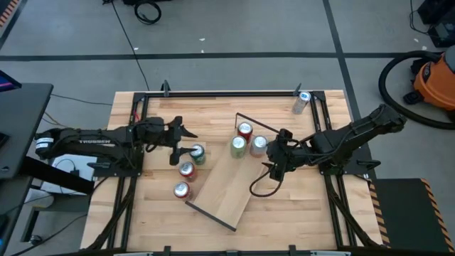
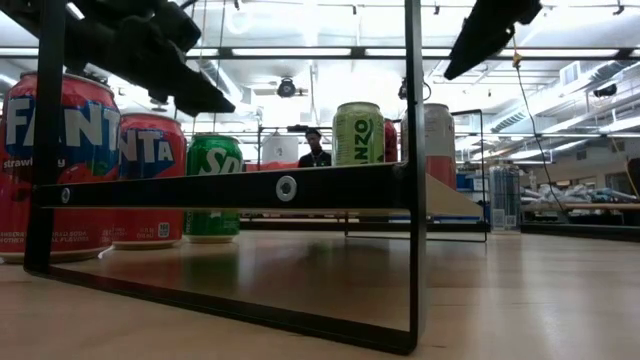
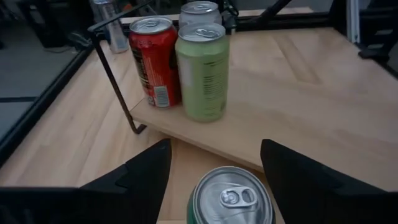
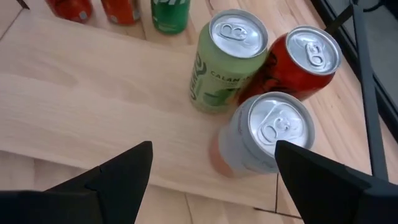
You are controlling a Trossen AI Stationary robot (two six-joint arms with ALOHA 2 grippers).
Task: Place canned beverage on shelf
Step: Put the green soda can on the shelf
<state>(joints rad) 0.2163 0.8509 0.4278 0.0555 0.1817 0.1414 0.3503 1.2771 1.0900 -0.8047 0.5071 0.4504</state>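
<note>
The shelf is a light-wood board on black wire ends, lying aslant mid-table. On its far end stand a red can, a pale green can and a silver can. Left of the shelf, a green can stands on the table. My left gripper is open, with a finger on either side of that can's top. I see no touch. Two red cans stand nearer. My right gripper hangs open above the shelf, close to the silver can.
Another silver can stands at the table's far right corner. A black frame runs along the table's edges. The near half of the shelf board is bare. A person stands far off in the room.
</note>
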